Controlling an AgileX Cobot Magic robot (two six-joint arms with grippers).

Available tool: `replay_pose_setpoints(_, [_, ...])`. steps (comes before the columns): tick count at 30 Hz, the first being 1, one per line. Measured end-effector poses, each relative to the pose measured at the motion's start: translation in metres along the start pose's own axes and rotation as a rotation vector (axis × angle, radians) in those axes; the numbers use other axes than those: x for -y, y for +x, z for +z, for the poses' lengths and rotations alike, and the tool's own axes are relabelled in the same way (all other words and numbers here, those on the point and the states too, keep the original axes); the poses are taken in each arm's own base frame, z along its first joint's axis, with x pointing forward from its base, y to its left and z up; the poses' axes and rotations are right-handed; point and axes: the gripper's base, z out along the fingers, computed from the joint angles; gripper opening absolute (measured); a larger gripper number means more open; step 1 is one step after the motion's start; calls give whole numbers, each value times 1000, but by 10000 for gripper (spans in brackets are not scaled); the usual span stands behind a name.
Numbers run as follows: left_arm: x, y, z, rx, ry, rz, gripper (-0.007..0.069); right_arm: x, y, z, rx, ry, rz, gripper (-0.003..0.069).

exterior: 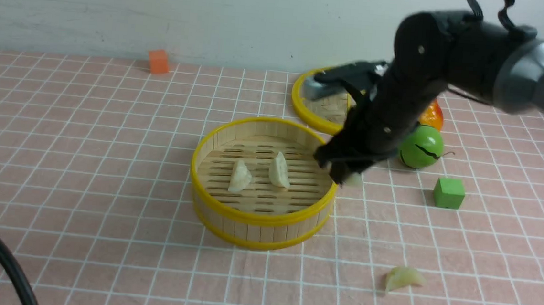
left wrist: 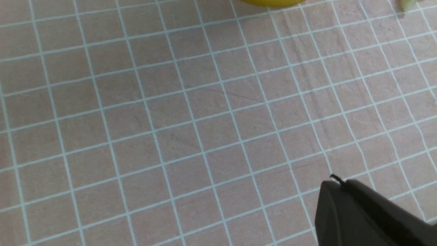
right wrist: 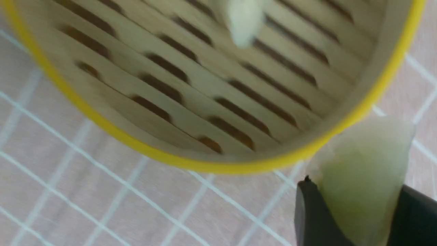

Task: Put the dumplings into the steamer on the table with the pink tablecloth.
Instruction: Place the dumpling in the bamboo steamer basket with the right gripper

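The right tool is closed narrowly on a pale green dumpling. The right wrist view shows it pinched between the two dark fingers and sticking out past their tips. In the front view this held dumpling hangs just outside the right rim of the steamer, not over the slatted floor.

The coming move turns on that relation. The basket's open interior lies to the left of the tool, so I judge that a short carry leftward over the yellow rim is needed before release. Otherwise the dumpling could land on the pink tablecloth or catch the rim.

Two dumplings lie inside the steamer, side by side near its middle. The right part of the floor is free.

A fourth dumpling lies on the surface, near and to the right of the steamer and apart from it. Its long axis runs roughly left to right, and it is closer to the right arm.

The left tool shows only one dark part over bare cloth, and it is shut and empty.
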Motion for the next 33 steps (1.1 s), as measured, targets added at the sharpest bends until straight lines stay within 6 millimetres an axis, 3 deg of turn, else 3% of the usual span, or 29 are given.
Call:
replay_pose_setpoints(1, [0,0,0,0,-1,1,-13,-2,-1,-1,6,-2,-5,240])
replay_pose_setpoints(4, [-1,-1,0,7,-9,4,-13,-35,-14,2,60,-39,-67,240])
replay_pose_setpoints(7, [-1,-1,0,8,-9,4,-13,-50,-18,19,71,-52,-97,240])
replay_pose_setpoints(8, [-1,-1,0,9,-9,5,-13,-56,-18,33,67,-57,-106,240])
replay_pose_setpoints(12, [-1,-1,0,16,-8,5,-13,-60,-16,76,48,-58,-110,240])
replay_pose_setpoints(17, [-1,-1,0,16,-8,5,-13,-58,-12,99,25,-53,-107,244])
replay_pose_setpoints(20, [-1,-2,0,17,-8,5,-13,-58,-11,104,11,-54,-105,293])
replay_pose_setpoints(23, [-1,-2,0,17,-8,5,-13,-58,-10,102,1,-55,-106,365])
replay_pose_setpoints(26, [-1,-1,0,16,-8,5,-13,-59,-10,86,-11,-54,-113,437])
replay_pose_setpoints(29, [-1,-1,0,15,-8,5,-13,-59,-11,54,-11,-33,-138,471])
replay_pose_setpoints(30, [-1,-1,0,15,-8,5,-13,-59,-11,54,-11,-31,-140,472])
replay_pose_setpoints(33, [-1,-1,0,15,-6,4,-11,-56,-6,5,-37,28,-181,478])
